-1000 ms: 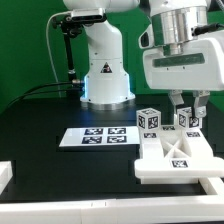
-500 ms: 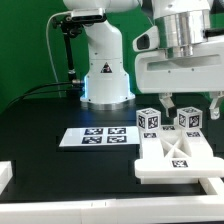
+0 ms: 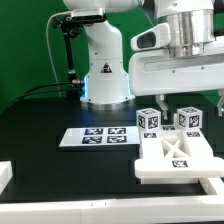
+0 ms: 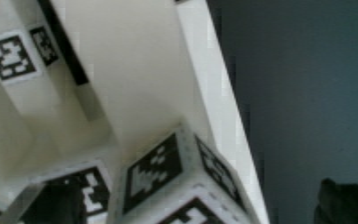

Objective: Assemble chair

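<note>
The chair's parts stand at the exterior view's right. A flat cross-braced white panel (image 3: pixel 175 155) carries two tagged blocks at its back, one on the left (image 3: pixel 149 120) and one on the right (image 3: pixel 187 118). My gripper (image 3: pixel 191 101) hangs just above the right block, open, its fingers wide to either side and holding nothing. The wrist view is filled by the white tagged chair piece (image 4: pixel 131 70), seen very close, with two dark fingertips (image 4: pixel 348 200) at the bottom edge.
The marker board (image 3: pixel 97 137) lies flat on the black table, left of the chair parts. The robot's white base (image 3: pixel 103 70) stands behind it. A white rim (image 3: pixel 5 175) runs along the table's front left corner.
The jaws have spread wide, letting go of the right block. The gripper has stayed at the same height. The chair parts have not moved.
</note>
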Motion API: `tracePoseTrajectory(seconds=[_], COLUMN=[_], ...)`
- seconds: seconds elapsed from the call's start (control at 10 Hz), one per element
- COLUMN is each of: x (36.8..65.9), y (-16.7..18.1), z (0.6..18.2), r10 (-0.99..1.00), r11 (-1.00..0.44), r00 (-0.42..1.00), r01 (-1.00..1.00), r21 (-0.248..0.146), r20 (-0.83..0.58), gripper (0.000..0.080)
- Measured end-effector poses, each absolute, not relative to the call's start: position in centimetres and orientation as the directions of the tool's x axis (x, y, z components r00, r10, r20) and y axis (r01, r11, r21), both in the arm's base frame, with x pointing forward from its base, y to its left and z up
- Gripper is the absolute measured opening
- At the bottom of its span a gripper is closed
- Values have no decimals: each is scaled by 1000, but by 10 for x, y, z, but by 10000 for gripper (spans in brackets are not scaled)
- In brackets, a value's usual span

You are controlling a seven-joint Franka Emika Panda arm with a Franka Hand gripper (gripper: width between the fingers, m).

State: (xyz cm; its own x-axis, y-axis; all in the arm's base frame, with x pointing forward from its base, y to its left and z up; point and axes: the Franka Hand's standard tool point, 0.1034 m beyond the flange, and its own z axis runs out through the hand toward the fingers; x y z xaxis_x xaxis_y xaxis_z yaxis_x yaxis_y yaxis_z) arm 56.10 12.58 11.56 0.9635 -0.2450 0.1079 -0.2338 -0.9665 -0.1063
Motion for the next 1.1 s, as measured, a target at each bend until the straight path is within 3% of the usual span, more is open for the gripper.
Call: tracePoseTrajectory(seconds=[0.1,0.2,0.3,0.4,0.5,0.6,0.7,0.8,0.9,1.1], x=[561,563,562,561,561,561,561,561,561,560], y=[125,124,126,127,127,127,126,127,127,128], z=[116,117,114,112,112,112,112,112,112,112], r10=[-166,36,177,197,175,163,161,74,-18,-231], r11=[-984,-998,-984,-980,-984,-986,-986,-997,-999,-972], r00=[979,992,978,974,979,981,981,992,995,968], r01=[-156,41,179,199,177,165,164,77,-15,-226], r21=[-91,-39,-11,-9,-12,-13,-13,-26,-38,-59], r20=[115,118,111,108,108,108,107,106,103,93], gripper=[649,649,649,649,649,559,363,363,282,282])
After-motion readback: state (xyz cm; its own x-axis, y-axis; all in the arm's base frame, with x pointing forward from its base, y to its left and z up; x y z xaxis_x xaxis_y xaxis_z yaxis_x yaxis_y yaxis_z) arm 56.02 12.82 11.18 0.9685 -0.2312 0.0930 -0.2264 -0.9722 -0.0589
